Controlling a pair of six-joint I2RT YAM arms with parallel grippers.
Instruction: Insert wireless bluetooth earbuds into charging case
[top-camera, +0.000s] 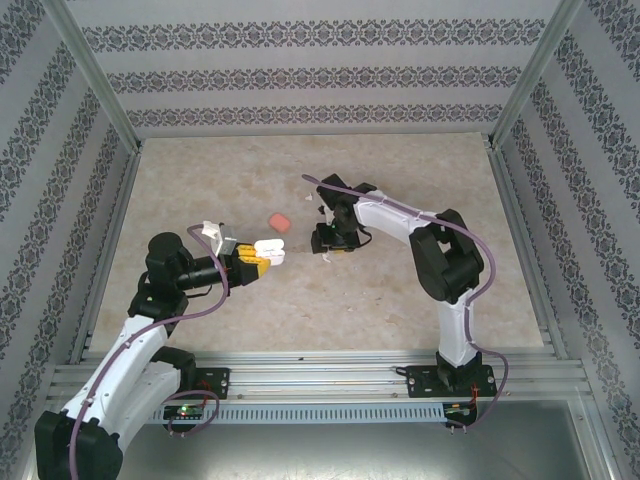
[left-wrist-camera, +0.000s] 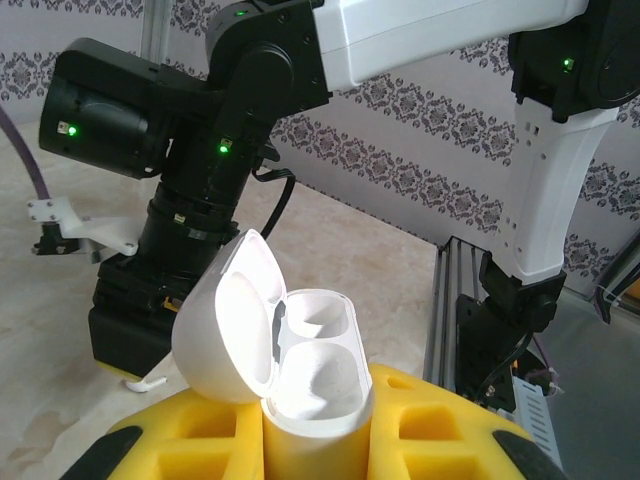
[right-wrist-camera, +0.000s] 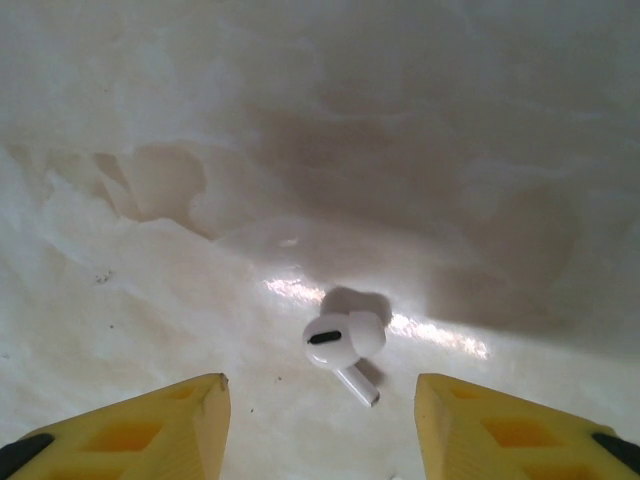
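Left gripper (top-camera: 258, 262) clamped on one white case (left-wrist-camera: 300, 350), lid flipped open, right gripper (right-wrist-camera: 318, 400) spread apart over one white earbud (right-wrist-camera: 342, 338) lying on the counter (top-camera: 400, 320), one orange-red case (top-camera: 280, 221) sitting far-left of it

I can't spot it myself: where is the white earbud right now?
In the right wrist view, the white earbud lies loose on the table, between the open jaws of the right gripper.
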